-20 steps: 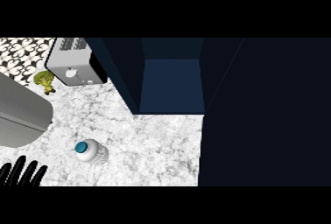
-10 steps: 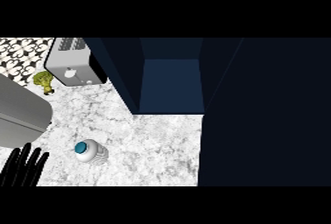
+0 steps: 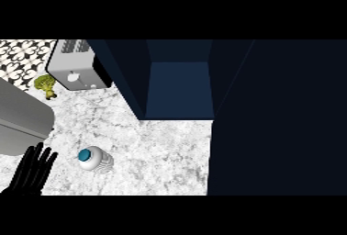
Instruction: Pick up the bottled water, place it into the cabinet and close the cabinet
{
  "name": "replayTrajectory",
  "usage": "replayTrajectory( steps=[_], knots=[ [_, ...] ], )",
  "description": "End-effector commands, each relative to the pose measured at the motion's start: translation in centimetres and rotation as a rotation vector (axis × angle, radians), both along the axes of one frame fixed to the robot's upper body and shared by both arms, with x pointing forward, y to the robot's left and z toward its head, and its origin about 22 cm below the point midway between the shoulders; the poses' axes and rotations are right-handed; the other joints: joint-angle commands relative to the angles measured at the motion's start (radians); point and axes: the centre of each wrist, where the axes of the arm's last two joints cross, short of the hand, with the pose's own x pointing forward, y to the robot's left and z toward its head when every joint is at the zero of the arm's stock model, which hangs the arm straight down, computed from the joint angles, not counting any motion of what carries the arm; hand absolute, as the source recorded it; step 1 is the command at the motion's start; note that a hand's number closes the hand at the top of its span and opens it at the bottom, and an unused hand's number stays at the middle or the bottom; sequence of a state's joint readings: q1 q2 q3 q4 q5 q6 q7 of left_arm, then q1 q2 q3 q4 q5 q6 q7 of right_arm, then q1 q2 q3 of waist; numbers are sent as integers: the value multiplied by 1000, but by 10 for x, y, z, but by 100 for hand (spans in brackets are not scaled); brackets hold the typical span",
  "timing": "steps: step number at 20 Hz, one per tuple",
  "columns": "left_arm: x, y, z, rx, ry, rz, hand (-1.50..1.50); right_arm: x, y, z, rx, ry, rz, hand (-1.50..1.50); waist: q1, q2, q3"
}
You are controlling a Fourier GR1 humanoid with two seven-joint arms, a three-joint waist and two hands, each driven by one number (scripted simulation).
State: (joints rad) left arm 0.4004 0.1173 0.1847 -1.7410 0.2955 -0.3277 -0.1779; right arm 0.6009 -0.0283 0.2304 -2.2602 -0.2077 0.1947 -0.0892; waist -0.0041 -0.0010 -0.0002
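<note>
left hand [image 3: 30,172] has risen nearer the bottled water [image 3: 95,159] — fingers straight, grasping nothing.

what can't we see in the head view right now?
- Right hand: not in view.
- Left hand: wrist cut off by the lower edge.
- Water bottle: seen from above, so the lower part of its body is foreshortened.
- Cabinet: interior dark, contents unreadable.
- Toaster: top cut off.

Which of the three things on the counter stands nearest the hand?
The bottled water, with its blue cap, just right of the left hand. The toaster and broccoli sit far back.
</note>
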Motion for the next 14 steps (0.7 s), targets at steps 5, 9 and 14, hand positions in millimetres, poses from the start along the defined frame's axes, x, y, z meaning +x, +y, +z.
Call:
replayTrajectory(
  steps=[5, 9, 14],
  knots=[
    [25, 27, -46, -11, 88, 0, -150, -11, 1, 3, -3, -16, 6, -150, -5, 1, 0],
    [29, 19, -73, -41, 115, 29, -150, -6, 5, -9, 1, -14, 14, -150, -2, 1, 0],
    [57, 15, -88, -101, 152, 28, -150, -28, -6, -19, 12, 3, 25, -150, -10, 0, 0]
  ],
)
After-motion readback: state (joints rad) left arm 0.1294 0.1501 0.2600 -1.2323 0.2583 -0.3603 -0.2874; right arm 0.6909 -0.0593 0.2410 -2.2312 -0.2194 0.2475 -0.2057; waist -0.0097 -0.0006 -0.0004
